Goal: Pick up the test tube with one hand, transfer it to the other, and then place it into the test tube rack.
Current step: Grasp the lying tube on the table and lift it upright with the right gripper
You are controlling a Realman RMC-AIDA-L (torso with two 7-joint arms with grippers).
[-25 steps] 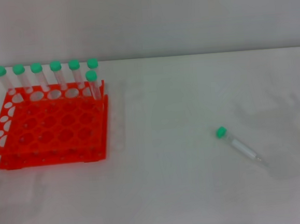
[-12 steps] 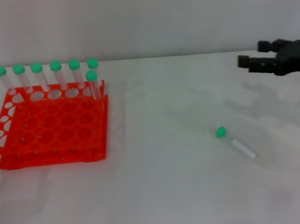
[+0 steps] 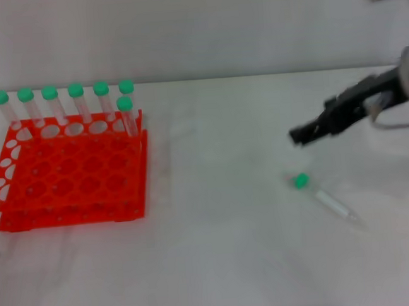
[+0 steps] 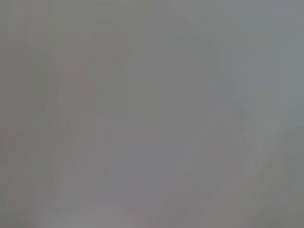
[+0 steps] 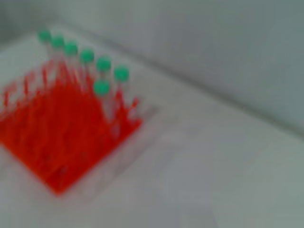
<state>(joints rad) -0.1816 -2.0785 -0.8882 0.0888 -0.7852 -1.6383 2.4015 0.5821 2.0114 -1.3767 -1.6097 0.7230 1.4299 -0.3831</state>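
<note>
Test tube (image 3: 324, 197) lay on the table (image 3: 240, 249), green cap toward the rack, well apart from it. Right gripper (image 3: 299, 135) hung above and just behind the tube, not touching; fingers open, how wide could not be told, nothing held. Test tube rack (image 3: 68, 174) sat at left with 7 capped tubes (image 3: 125, 113) upright along its rear. Left gripper out of sight.
</note>
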